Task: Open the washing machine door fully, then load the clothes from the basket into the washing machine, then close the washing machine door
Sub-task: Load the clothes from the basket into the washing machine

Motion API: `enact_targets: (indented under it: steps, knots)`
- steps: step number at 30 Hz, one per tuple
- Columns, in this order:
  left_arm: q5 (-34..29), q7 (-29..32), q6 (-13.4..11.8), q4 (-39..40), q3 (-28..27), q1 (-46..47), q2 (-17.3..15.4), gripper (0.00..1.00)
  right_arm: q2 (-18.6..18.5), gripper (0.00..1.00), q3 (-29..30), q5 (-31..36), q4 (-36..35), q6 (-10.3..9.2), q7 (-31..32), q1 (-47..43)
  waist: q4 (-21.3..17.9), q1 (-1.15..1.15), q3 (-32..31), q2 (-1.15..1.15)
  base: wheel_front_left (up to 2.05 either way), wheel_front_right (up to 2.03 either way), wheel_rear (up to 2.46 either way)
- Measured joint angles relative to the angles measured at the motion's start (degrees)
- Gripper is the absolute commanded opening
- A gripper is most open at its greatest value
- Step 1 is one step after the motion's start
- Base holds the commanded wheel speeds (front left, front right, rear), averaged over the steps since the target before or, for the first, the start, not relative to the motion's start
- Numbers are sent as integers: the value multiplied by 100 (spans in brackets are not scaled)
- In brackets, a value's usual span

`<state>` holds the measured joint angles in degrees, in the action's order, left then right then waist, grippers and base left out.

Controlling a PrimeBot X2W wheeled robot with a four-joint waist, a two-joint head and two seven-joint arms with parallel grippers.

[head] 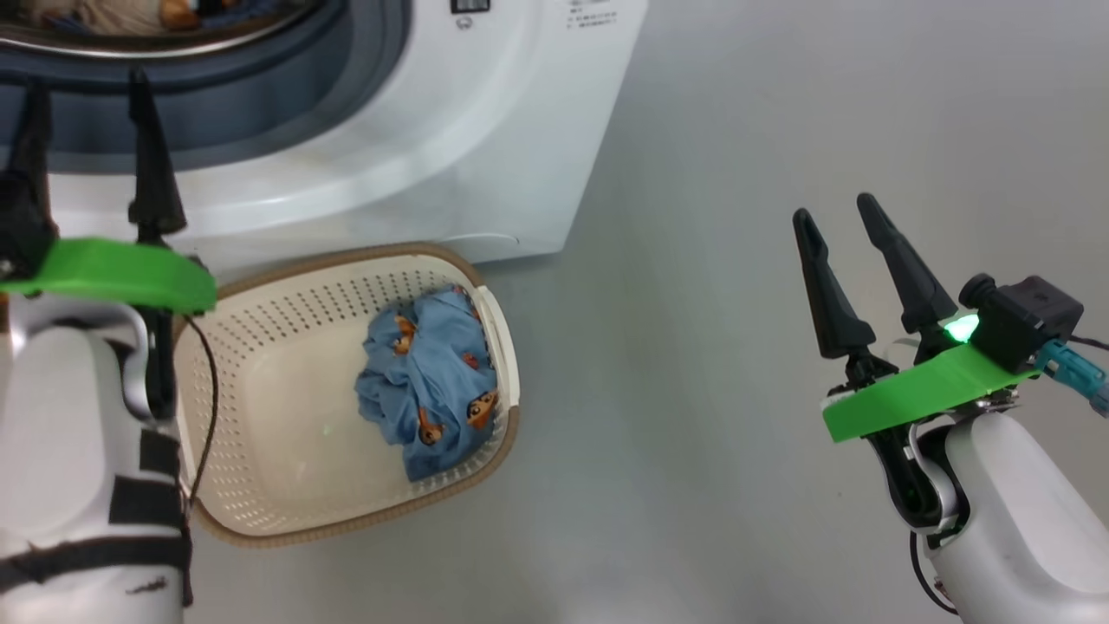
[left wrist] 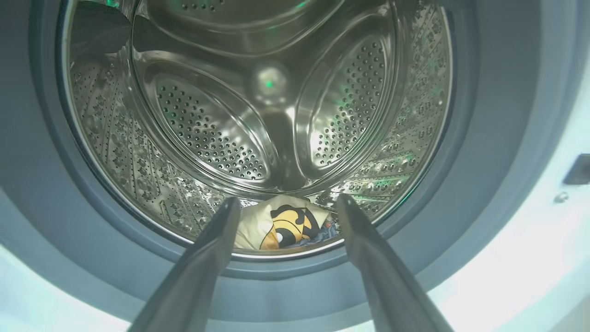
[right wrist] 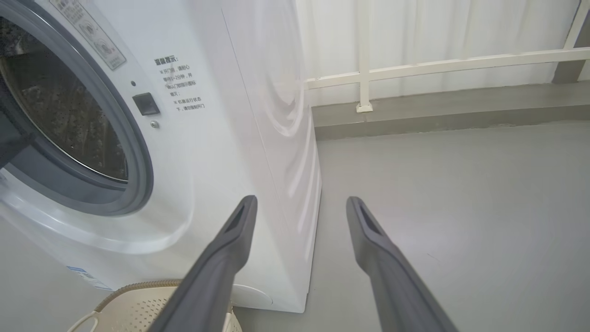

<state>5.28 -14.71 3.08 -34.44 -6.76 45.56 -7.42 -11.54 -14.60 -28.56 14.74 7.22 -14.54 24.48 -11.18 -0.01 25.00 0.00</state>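
Blue clothes [head: 429,381] in the basket [head: 286,329] lie lower right of the nearer left gripper [head: 87,87], which is spread, empty.

1 washing machine [head: 485,130]. 1 basket [head: 286,433] on the floor. Clothes: 1 crumpled blue bundle [head: 429,381] against the basket's right wall, can't tell how many garments are in it. In the drum [left wrist: 207,133], 1 cream piece [left wrist: 286,223] with a yellow-black print, plus 1 sliver of blue fabric [left wrist: 322,233] touching it. 2 end effectors: left end effector [head: 87,80], right end effector [head: 833,208], 2 fingers each.
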Motion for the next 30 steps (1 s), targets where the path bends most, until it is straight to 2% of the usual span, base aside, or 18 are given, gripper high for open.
enact_targets:
  steps: [30]
  knots:
    - [-141, 1, 145, 900, -377, -2636, 466, 100, -323, 100, 252, -11, 87, 0, 0, -1321, 559, 0, -1654, 0, 0, 0, 0]
